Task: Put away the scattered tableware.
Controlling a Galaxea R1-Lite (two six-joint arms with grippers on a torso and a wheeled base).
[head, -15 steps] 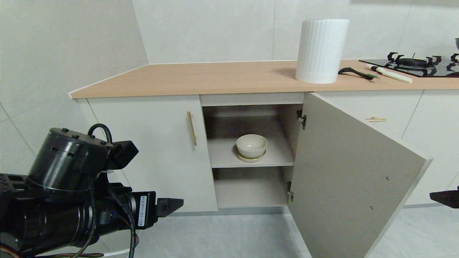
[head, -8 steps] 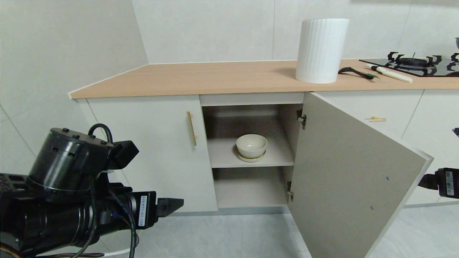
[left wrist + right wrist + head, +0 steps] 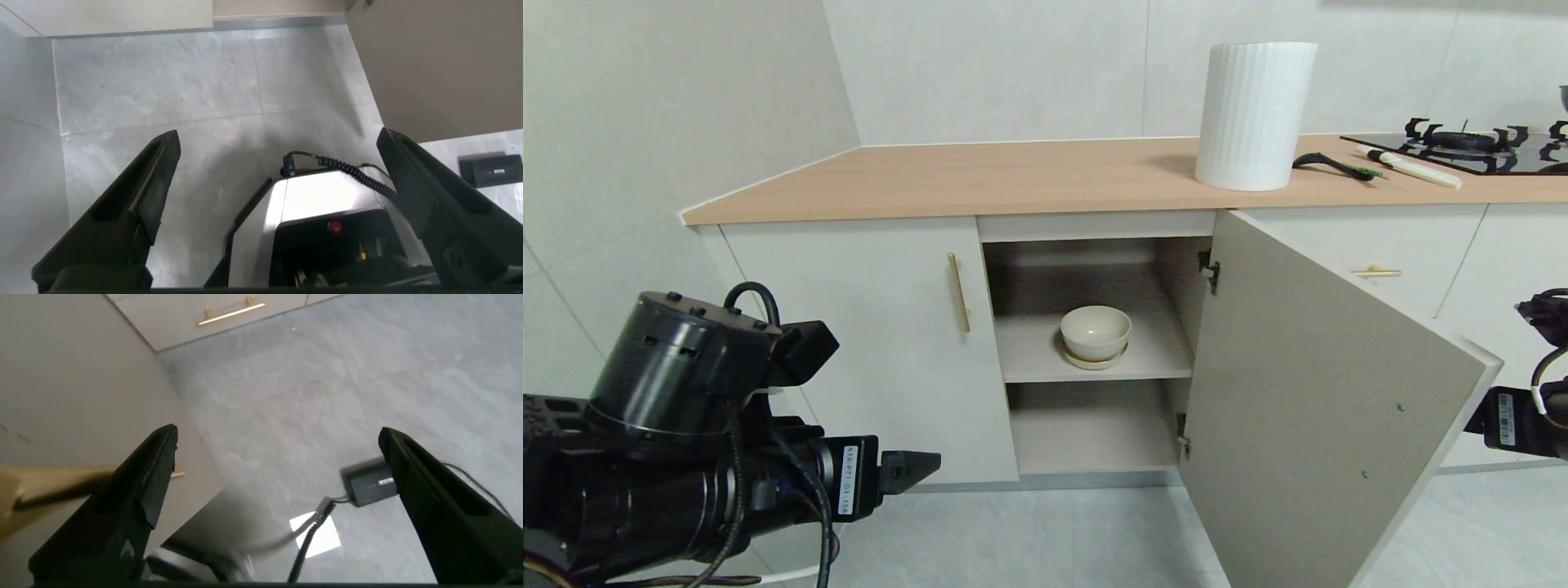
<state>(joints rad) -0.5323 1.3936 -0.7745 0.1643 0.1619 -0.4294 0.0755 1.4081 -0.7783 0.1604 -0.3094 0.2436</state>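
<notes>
Tableware sat inside the cupboard (image 3: 1086, 245): a cream bowl (image 3: 1095, 331) stood upright in a shallow saucer (image 3: 1094, 360) on the middle shelf (image 3: 1029, 351), midway between its sides.

At the near left, the left claw (image 3: 915, 469) hung low above the tiled floor (image 3: 1054, 531), well apart from the cupboard. In the left wrist view the left claw (image 3: 278, 143) was spread wide with nothing in it. Right of it was the closed door (image 3: 874, 343) with its upright brass pull, then the open compartment with the bowl. The open door (image 3: 1323, 392) swung out toward the near right.

On the wooden surface (image 3: 1013, 175) above the hinge stood a ribbed white canister (image 3: 1255, 114). Just right of it lay a black-handled utensil (image 3: 1331, 166) and a pale long utensil (image 3: 1413, 169), with the gas hob (image 3: 1470, 147) at the far right.

Behind the open door's outer edge, the right claw (image 3: 278, 437) was wide apart and empty. The door's brass handle (image 3: 57, 494) lay just beside one finger; contact could not be told.
</notes>
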